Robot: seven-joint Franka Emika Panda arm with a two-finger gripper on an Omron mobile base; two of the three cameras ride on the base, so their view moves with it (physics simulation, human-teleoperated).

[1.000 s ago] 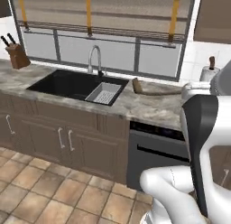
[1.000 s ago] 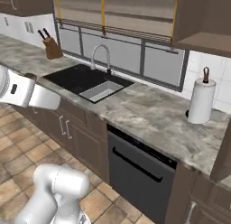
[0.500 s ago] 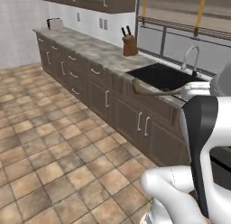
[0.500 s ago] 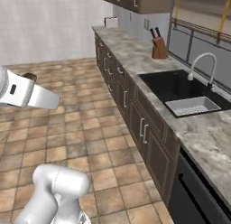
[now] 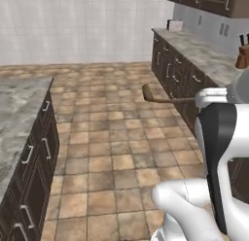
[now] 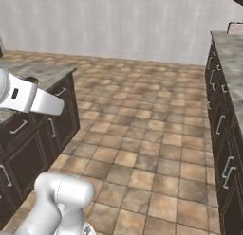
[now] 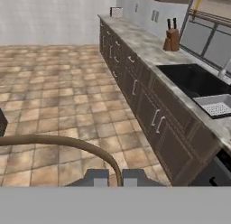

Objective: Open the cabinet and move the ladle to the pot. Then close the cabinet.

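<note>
Currently: ladle (image 5: 163, 97), slim, stiff, likely light; end effector (image 7: 115, 177) clamped on handle end, scoop projecting over tiled floor (image 5: 112, 138).

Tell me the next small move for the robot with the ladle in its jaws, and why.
Probably keep the jaws shut and keep turning the base toward the island counter. The ladle is held by its handle, scoop out over the tile floor, and no pot is visible yet. The gripper grips the handle in the hand view, so the carry looks secure.
</note>
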